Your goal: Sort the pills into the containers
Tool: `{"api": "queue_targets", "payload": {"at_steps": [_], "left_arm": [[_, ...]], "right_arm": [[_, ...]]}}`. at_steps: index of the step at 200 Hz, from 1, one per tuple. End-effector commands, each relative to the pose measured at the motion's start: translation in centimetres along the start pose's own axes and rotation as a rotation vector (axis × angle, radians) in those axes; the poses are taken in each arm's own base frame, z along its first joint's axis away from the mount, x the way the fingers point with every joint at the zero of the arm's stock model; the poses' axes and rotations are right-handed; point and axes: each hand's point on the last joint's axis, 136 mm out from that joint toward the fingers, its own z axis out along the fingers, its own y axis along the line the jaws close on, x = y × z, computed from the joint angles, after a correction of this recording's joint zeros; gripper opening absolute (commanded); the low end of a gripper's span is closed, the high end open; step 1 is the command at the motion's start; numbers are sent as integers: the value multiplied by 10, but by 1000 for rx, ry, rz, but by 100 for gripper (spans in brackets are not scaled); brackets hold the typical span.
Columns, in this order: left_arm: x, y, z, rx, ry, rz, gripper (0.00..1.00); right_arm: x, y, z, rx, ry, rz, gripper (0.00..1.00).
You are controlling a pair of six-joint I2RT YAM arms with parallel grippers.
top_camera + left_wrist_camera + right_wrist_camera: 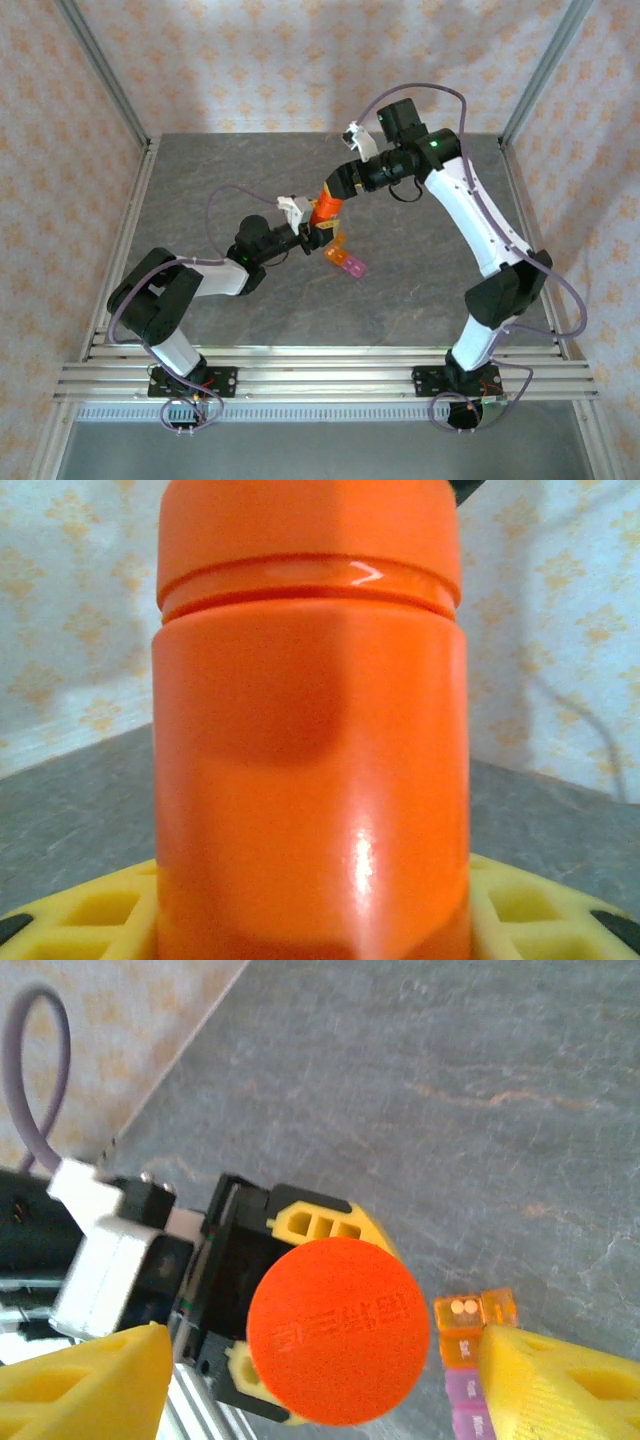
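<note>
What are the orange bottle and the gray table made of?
The bottle looks like smooth, glossy plastic: light glints off its side. The table looks like stone, gray with pale veins, but could be a printed sheet.

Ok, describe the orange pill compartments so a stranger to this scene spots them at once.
At the middle of the grey table the left gripper grips a tall orange bottle. Beside it lie four tiny translucent boxes in a row. The orange compartments are the two nearer the bottle; the two pink compartments lie beyond them.
</note>
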Motion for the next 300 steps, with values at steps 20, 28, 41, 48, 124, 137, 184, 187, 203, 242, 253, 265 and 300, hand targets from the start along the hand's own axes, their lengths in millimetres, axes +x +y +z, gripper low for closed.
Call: {"api": "queue_targets", "payload": {"at_steps": [20, 28, 41, 48, 124, 137, 184, 187, 203, 242, 253, 265, 300], "left_arm": [[-22, -9, 7, 83, -63, -2, 0], [-21, -9, 8, 85, -62, -3, 0], [-21, -9, 8, 86, -61, -3, 0], [-21, -9, 8, 87, -61, -4, 0], [-19, -9, 9, 90, -59, -10, 0], [-20, -9, 9, 91, -59, -10, 0], [-23, -6, 10, 74, -68, -4, 0], [-23, -6, 9, 71, -68, -4, 0], [-26, -3, 9, 46, -78, 6, 0], [-31, 1, 5, -71, -91, 103, 0], [-31, 0, 4, -106, -90, 139, 0], [-30, 0, 4, -142, -85, 176, 0], [-27, -2, 4, -203, -81, 236, 0]], "right_arm": [[19, 5, 0, -37, 92, -55, 74], [19, 5, 1, -34, 94, -55, 73], [20, 3, 3, -33, 94, -51, 70], [21, 2, 5, -34, 100, -45, 69], [19, 1, 9, -46, 87, -22, 53], [19, 1, 10, -48, 89, -17, 48], [18, 0, 16, -54, 67, 37, 37], [18, 0, 17, -55, 66, 42, 37], [19, -4, 22, -32, 52, 97, 37], [30, -14, 44, 69, 8, 256, 36], [35, -17, 51, 112, -6, 293, 36], [39, -18, 58, 137, -16, 328, 36], [48, -21, 71, 168, -35, 407, 36]]}}
